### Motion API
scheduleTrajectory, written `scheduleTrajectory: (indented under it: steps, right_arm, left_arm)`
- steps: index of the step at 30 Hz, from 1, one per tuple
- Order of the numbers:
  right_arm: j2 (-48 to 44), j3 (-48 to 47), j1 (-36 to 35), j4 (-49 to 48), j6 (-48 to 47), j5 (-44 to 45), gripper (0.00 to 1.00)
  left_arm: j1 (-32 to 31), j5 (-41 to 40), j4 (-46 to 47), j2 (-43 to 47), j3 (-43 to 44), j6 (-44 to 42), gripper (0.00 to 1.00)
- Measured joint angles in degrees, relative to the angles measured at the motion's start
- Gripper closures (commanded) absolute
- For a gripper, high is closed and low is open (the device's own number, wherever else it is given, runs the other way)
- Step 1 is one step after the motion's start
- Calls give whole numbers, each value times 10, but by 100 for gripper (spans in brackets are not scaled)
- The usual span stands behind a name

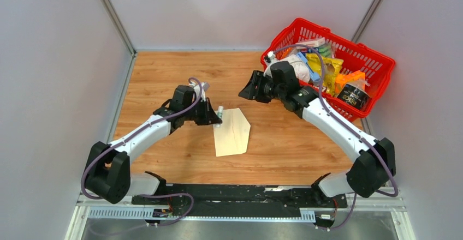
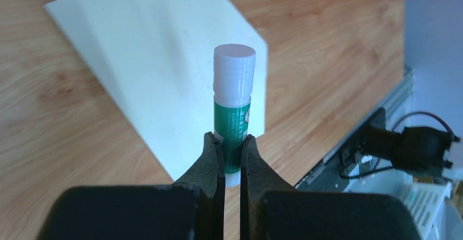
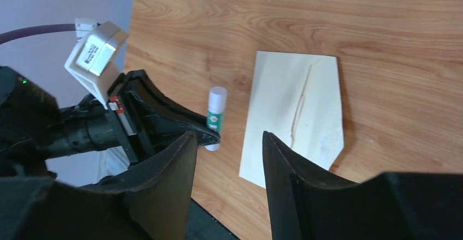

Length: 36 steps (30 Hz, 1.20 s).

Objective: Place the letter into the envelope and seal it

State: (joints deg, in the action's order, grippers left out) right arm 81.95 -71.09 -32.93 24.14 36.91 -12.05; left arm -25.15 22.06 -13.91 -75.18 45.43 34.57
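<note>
The envelope [image 1: 232,133] lies flat on the wooden table, pale cream, its pointed flap side towards the right. It also shows in the left wrist view [image 2: 164,71] and the right wrist view [image 3: 284,114], where a crease runs down it. No pinkish-beige letter is in view. My left gripper [image 1: 216,121] is shut on a green-and-white glue stick [image 2: 233,93], capped, held just off the envelope's left edge [image 3: 215,112]. My right gripper [image 1: 247,90] is open and empty, raised above the table to the envelope's upper right; its jaws [image 3: 229,142] stand about half open.
A red plastic basket [image 1: 382,60] full of packaged goods stands at the back right, just behind my right arm. Grey walls close in the left, back and right. A black rail [image 1: 235,193] runs along the near edge.
</note>
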Motion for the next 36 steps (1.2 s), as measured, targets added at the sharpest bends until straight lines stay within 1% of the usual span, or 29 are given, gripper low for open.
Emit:
scheduleTrajectory:
  steps: [3, 6, 12, 16, 23, 30, 34, 36]
  right_arm:
    - [-18, 0, -5, -18, 15, -14, 47]
    - [-22, 0, -11, -28, 23, -15, 46]
    - [-21, -1, -39, -24, 24, 19, 46]
    - [-14, -6, -55, -21, 22, 43, 44]
    - [19, -26, -87, -3, 12, 90, 43]
    - [38, -35, -109, 7, 8, 105, 44]
    - [44, -36, -116, 12, 8, 119, 46]
    - [45, -36, -116, 16, 8, 124, 50]
  left_arm:
    - [-3, 78, 43, 6, 0, -32, 100]
    - [-7, 138, 81, 16, 0, -50, 100]
    - [-16, 196, 127, 22, 1, -63, 100]
    - [-19, 210, 134, 22, 1, -66, 100]
    - [-19, 214, 135, 22, 2, -67, 100]
    - [-20, 213, 135, 24, 2, -68, 100]
    - [-21, 207, 135, 26, 2, -68, 100]
    - [-21, 203, 135, 27, 2, -68, 100]
